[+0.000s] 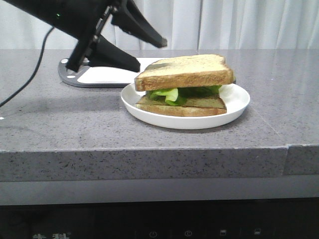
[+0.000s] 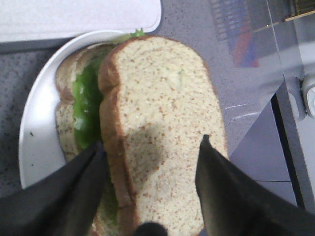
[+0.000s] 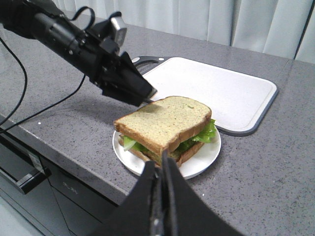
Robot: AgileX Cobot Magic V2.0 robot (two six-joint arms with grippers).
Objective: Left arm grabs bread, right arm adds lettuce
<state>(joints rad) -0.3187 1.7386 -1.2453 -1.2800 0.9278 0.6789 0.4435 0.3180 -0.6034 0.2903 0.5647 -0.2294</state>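
Observation:
The bread (image 1: 187, 72), a speckled tan slice with brown crust, lies on top of the green lettuce (image 1: 167, 94) and a lower slice (image 1: 184, 108) on a white plate (image 1: 234, 107). My left gripper (image 1: 149, 54) is open and empty, hovering just left of and behind the bread. In the left wrist view its fingers (image 2: 151, 142) frame the bread (image 2: 162, 108), with lettuce (image 2: 86, 103) showing beside it. My right gripper (image 3: 161, 162) is shut and empty, held back from the plate (image 3: 204, 160) on the near side. It is out of the front view.
A white cutting board (image 1: 109, 74) with a dark rim lies behind the plate; it also shows in the right wrist view (image 3: 216, 93). The left arm's cable (image 1: 35, 64) trails over the grey counter. The counter's front edge (image 1: 149, 149) is close to the plate.

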